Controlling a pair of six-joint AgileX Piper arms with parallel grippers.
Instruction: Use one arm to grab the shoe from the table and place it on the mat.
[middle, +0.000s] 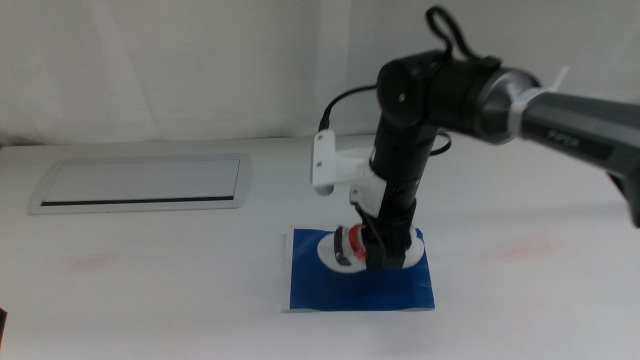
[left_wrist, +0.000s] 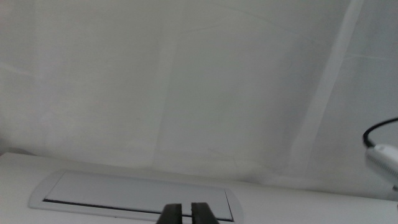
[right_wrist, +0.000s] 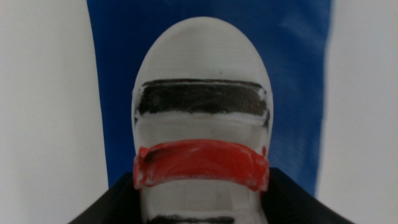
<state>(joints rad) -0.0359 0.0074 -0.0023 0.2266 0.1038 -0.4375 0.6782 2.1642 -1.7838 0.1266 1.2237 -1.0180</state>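
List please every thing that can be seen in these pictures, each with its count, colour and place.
shoe: one, white with a red strap between dark ones, just above the mat, between the right hand's jaws.
mat: one, dark blue, on the table near the middle front.
recessed panel: one, grey, set in the table's far left part.
table: one, white.
right hand: one, dark, down over the mat.
left hand: one, dark, jaws close together, facing the panel, away from the mat.
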